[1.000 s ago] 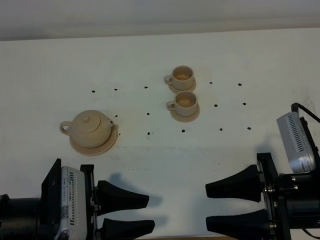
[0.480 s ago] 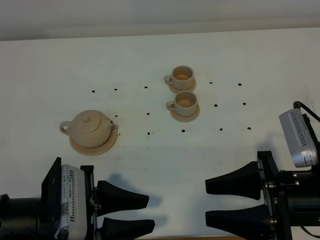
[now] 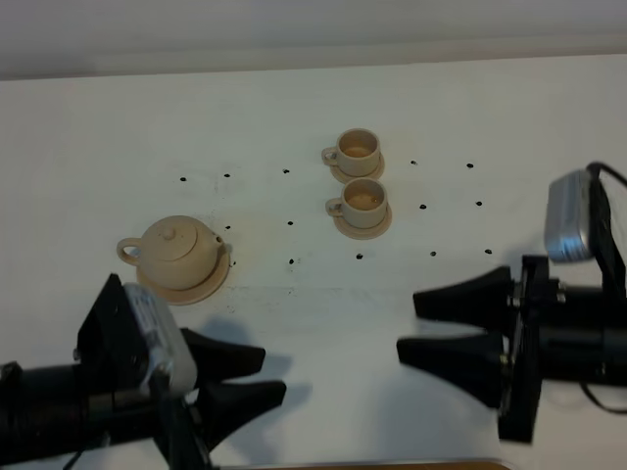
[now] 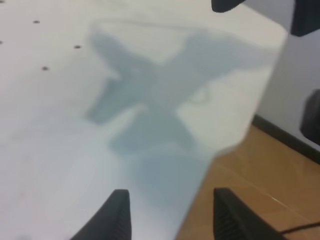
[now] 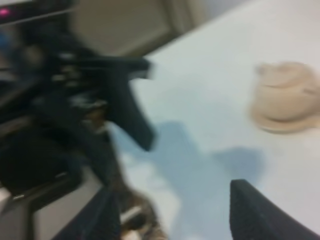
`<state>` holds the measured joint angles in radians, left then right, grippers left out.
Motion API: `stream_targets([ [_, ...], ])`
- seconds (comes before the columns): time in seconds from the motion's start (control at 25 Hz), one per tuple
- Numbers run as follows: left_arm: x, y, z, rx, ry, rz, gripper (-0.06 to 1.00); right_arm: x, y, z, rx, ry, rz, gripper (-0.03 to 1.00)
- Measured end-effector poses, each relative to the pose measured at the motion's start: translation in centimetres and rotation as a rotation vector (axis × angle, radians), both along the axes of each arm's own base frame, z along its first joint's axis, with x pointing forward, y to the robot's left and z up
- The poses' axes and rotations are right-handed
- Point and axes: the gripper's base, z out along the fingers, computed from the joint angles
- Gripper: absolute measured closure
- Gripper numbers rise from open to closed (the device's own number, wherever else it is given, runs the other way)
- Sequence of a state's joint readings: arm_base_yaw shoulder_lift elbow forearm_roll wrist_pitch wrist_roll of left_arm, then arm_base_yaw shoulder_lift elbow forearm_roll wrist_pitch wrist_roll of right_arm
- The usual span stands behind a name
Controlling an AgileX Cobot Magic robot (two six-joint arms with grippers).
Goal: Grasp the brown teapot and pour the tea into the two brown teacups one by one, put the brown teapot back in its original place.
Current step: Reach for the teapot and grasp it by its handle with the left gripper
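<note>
The brown teapot (image 3: 176, 253) stands on its flat round saucer (image 3: 196, 290) at the left of the table, lid on and spout to the right; blurred, the brown teapot (image 5: 287, 92) also shows in the right wrist view. The two brown teacups (image 3: 357, 149) (image 3: 362, 199) sit on small saucers at centre back, one behind the other. My left gripper (image 3: 272, 374) is open near the front edge, below and right of the teapot, holding nothing. My right gripper (image 3: 409, 326) is open at front right, pointing left, well short of the cups. Between the left fingertips (image 4: 120, 200) only bare table and wooden floor show.
Small black dots mark the white table (image 3: 294, 294). In the left wrist view the table's front corner (image 4: 250, 125) gives way to a wooden floor (image 4: 260, 200). The left arm (image 5: 75, 100) fills the near side of the right wrist view.
Both arms have shifted. The left gripper has turned and moved back a little from the front edge. The right gripper has moved back from the front edge and rolled. Teapot and cups stay put.
</note>
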<state>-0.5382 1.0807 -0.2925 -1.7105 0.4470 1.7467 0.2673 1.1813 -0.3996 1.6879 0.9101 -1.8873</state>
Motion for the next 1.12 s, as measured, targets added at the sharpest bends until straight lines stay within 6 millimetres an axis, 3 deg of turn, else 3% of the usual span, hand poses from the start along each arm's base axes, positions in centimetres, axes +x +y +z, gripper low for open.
stream_targets([
  [0.36, 2.6, -0.3, 3.1, 0.041, -0.008, 0.133, 0.50, 3.5, -1.1, 1.9, -0.198, 0.135, -0.250, 0.50],
  [0.72, 4.1, -0.2, 6.8, 0.174, 0.055, 0.192, 0.50, 4.9, -2.5, 3.5, -0.390, 0.249, -0.415, 0.50],
  [0.96, 4.6, 2.0, 9.7, 0.430, 0.185, 0.384, 0.50, 5.0, -4.0, 4.5, -0.554, 0.374, -0.538, 0.51],
  [1.12, 4.5, 3.5, 10.5, 0.562, 0.239, 0.509, 0.50, 4.4, -5.1, 4.7, -0.691, 0.455, -0.583, 0.53],
])
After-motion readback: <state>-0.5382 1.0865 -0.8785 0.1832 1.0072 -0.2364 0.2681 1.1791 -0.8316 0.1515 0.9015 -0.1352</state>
